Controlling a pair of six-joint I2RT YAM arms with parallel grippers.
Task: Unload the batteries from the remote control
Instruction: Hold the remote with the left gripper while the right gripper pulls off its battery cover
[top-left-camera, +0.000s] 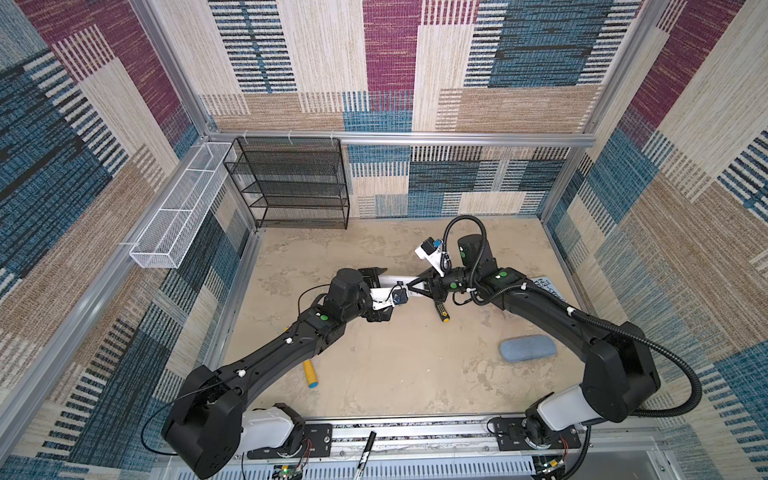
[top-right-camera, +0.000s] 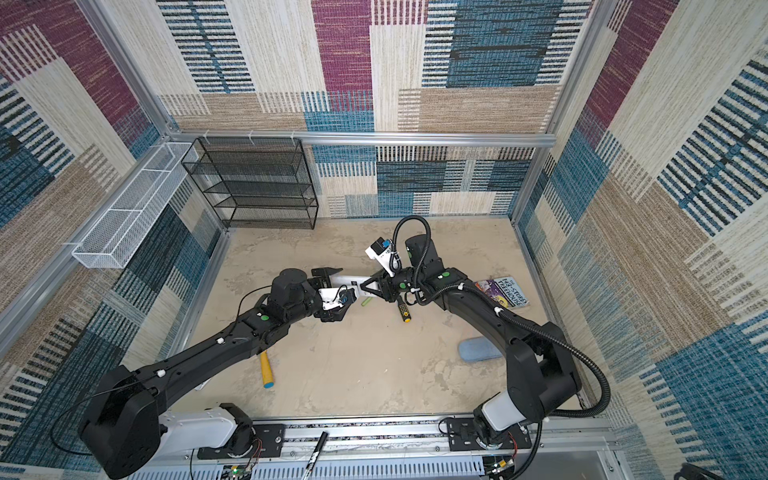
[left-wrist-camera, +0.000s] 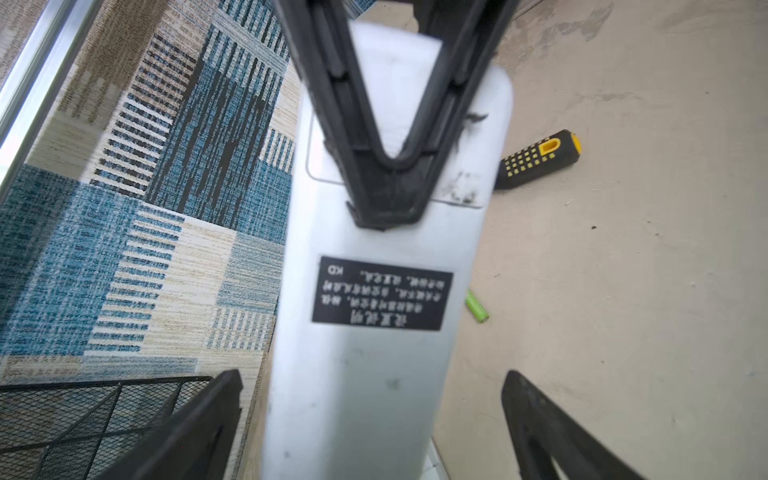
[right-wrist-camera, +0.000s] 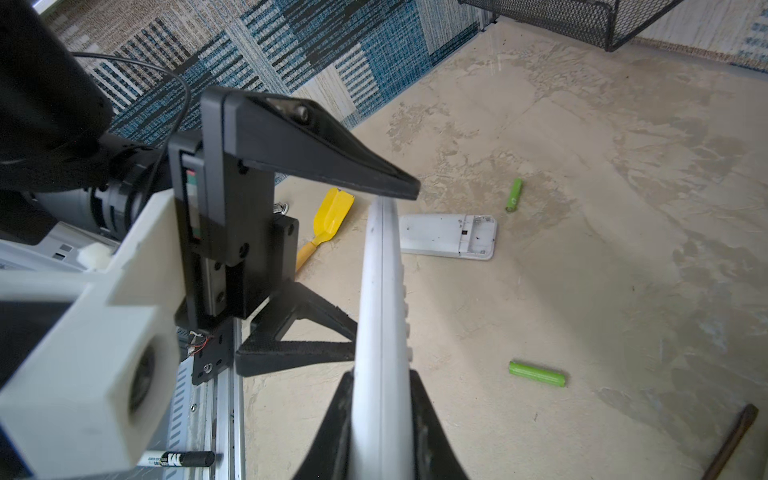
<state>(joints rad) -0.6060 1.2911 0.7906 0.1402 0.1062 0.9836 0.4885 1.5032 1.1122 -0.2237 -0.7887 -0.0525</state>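
Walls close the tabletop (top-left-camera: 395, 374) on three sides; its front middle lies open. A black wire shelf (top-left-camera: 291, 183) at the back left and a white wire basket (top-left-camera: 178, 208) on the left wall are bare. The right gripper (right-wrist-camera: 382, 382) clamps its jaws on one remote (right-wrist-camera: 382, 291), held on edge. The left gripper (left-wrist-camera: 372, 376) has its jaws wide apart around the other end. A second remote (right-wrist-camera: 432, 235) lies flat, bay uncovered. Two green batteries (right-wrist-camera: 514, 195) (right-wrist-camera: 537, 374) lie loose on the tabletop near it.

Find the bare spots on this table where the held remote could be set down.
Bare: the front middle, between the scoop and the blue case; also the back strip right of the rack. Crowded: the centre around the remote, where a battery and the screwdriver lie.
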